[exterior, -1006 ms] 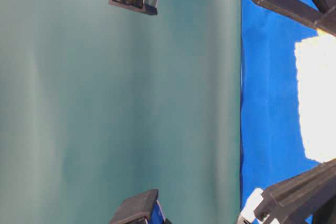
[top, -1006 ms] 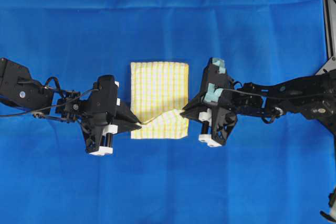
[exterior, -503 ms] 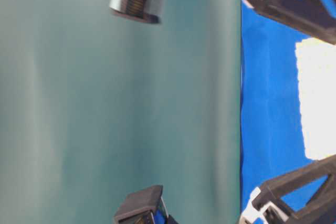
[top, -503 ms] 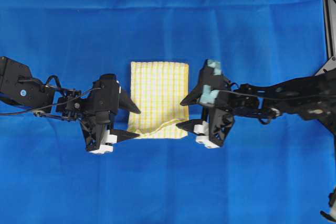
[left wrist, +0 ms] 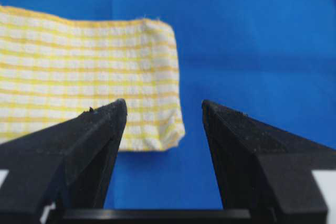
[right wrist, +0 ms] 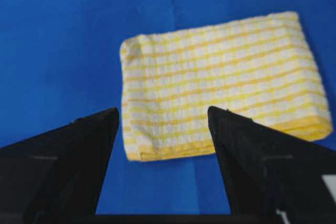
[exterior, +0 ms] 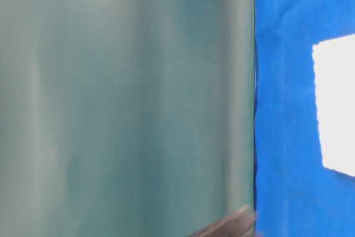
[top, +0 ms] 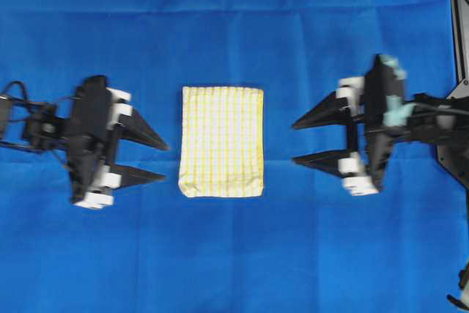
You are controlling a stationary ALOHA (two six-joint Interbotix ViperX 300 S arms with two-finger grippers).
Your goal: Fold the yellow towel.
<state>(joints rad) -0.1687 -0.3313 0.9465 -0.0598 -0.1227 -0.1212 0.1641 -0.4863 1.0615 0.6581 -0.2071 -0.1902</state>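
While both my left end effector [top: 150, 157] and right end effector [top: 308, 140] gape empty, the yellow towel [top: 222, 141] could spring unfolded, unpressed.

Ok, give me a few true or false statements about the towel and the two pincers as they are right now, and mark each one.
1. The yellow towel lies folded in a compact rectangle on the blue cloth. True.
2. The left pincer is clamped on the towel's edge. False: it stands open, apart from the towel, with blue cloth showing between them.
3. The right pincer is open and holds nothing. True.
4. Both pincers are on the same side of the towel. False: in the overhead view one is on each side, tips pointing toward the towel.
5. One corner of the towel is lifted off the cloth. False: it lies flat, all corners down.
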